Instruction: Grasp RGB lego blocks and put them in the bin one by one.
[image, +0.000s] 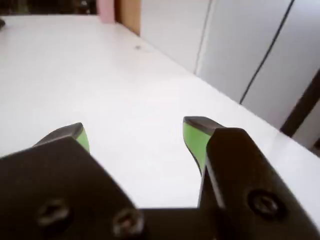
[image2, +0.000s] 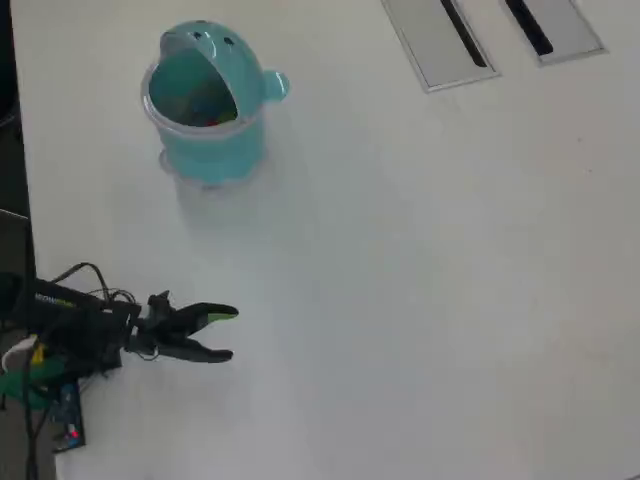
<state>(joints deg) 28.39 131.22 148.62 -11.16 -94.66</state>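
The light-teal bin stands at the upper left of the white table in the overhead view, its hood with two dark dots at the back and a nub on its right side. Small coloured bits, reddish and pale green, show inside it; I cannot tell them apart as single lego blocks. No loose block lies on the table in either view. My gripper sits low at the left, well below the bin, open with nothing between its green-padded fingers. In the wrist view the gripper frames only bare table.
Two grey cable slots are set into the table at the top right of the overhead view. The arm's base and wires lie at the left edge. In the wrist view the table edge runs diagonally on the right, past it white panels.
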